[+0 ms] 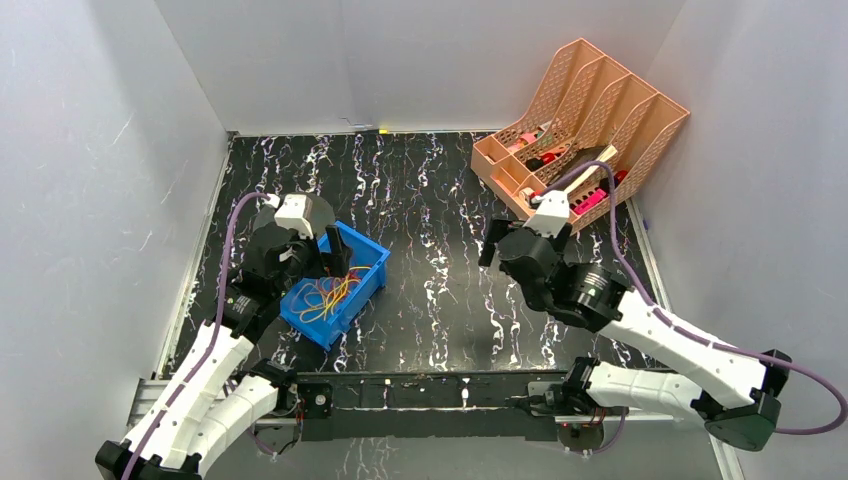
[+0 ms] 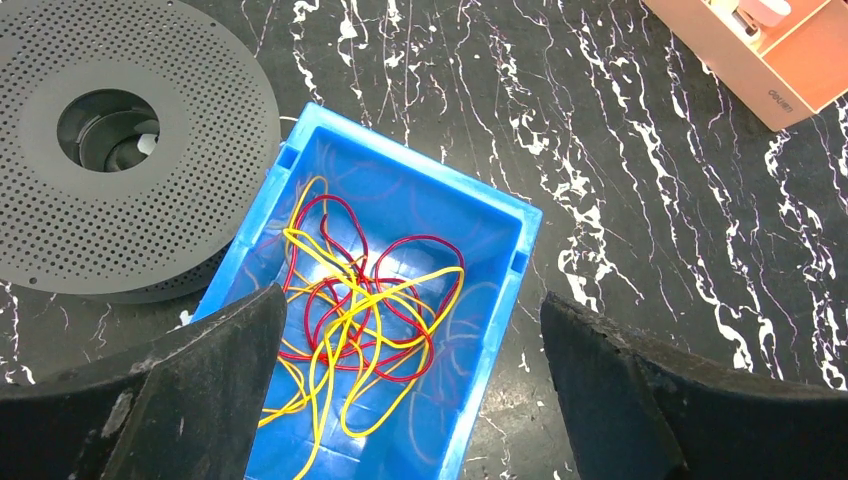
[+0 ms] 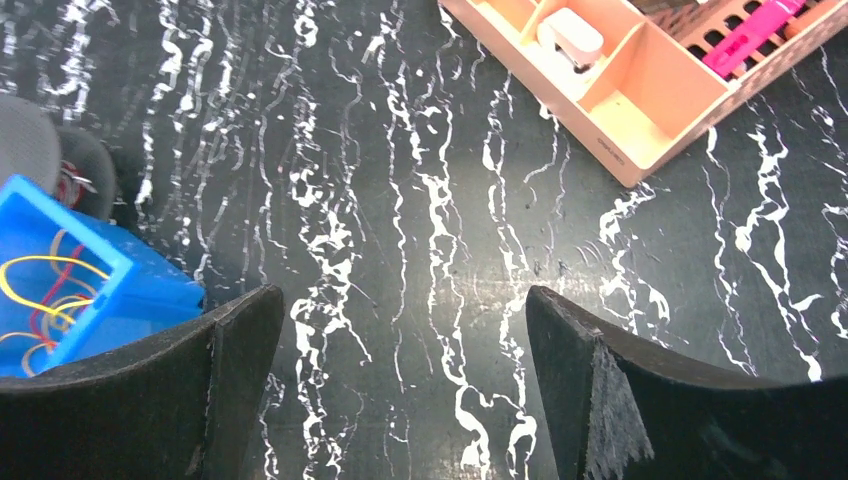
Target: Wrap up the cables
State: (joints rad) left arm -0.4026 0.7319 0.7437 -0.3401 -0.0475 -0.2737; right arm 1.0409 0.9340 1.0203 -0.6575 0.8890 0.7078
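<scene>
1. The cables (image 2: 360, 320) – thin yellow and red strands – lie in a loose tangle on the floor of a blue bin (image 2: 420, 165). In the top view the bin sits on the black, white-veined worktop (image 1: 430, 200) at about 8 o'clock from its centre.
2. The left end effector (image 2: 410, 295) hangs over the bin, spread wide and grasping nothing. In its wrist view one finger covers the bin's wall at 7 o'clock and the other is off the bin at 4 o'clock, over bare worktop. The tangle shows in the gap between them, and no strand can be seen touching either finger.
3. A grey perforated spool (image 2: 200, 130) with a round hub hole stands on the worktop just beside the bin, at 10 o'clock from it in the left wrist view.
4. The right end effector (image 3: 400, 292) is also released and empty, spread wide above bare worktop near the centre, well apart from the bin – a corner of the bin shows at 8 o'clock in its wrist view.
5. A peach slotted organiser (image 1: 590, 130) stands at 2 o'clock on the worktop, holding pink and red items and one white one; what these are is hard to tell.
</scene>
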